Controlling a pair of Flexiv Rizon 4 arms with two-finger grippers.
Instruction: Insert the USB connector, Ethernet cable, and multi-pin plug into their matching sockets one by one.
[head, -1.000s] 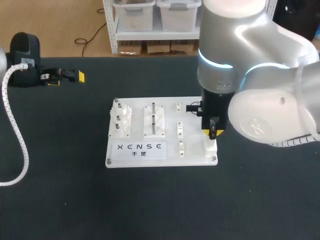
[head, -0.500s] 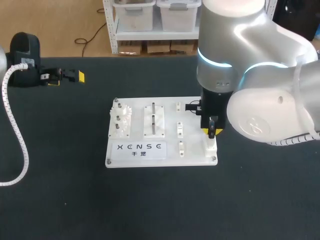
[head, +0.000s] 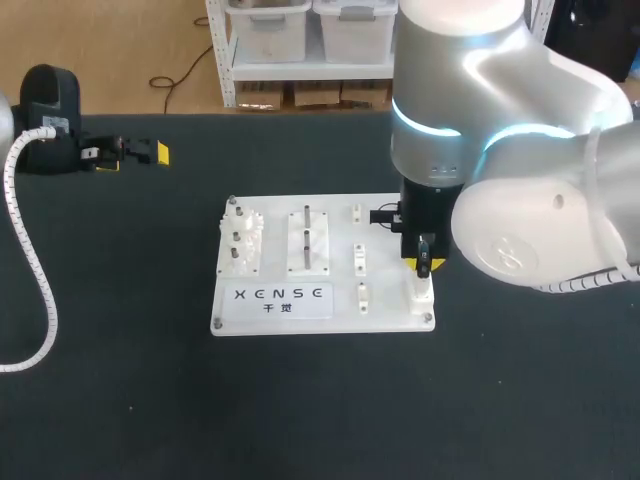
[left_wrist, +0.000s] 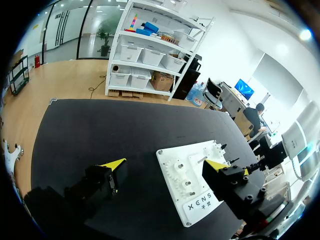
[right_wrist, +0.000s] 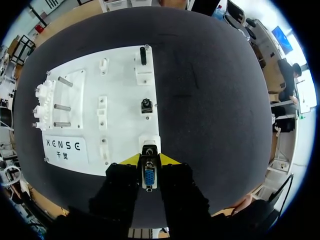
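Evidently lining up for a straight push

Right pincer (right_wrist: 149, 159) is gripping the multi-pin plug (right_wrist: 149, 178) upright, right over its socket (right_wrist: 149, 142) at the white board's (right_wrist: 120, 75) corner, likely so the pins are entering square. Left pincer (left_wrist: 165, 163) is hanging wide open over the desk (head: 120, 350), well clear.

**Right arm crowds the board's right edge; the left side lies open**

The right arm (head: 500, 150) hangs over the right edge of the white board (head: 275, 300) and blocks any approach from that side. The right gripper (head: 424, 263), closed on the multi-pin plug (right_wrist: 148, 176), stands just above the corner socket (right_wrist: 149, 144). Upright pegs (head: 307, 232) and a gear stack (head: 243, 240) rise from the board's left half. Bare black table (head: 120, 400) runs in front and to the left, crossed by a coiled cable (head: 35, 270). The left gripper (head: 132, 157), fingers apart, sits well away at the far left.
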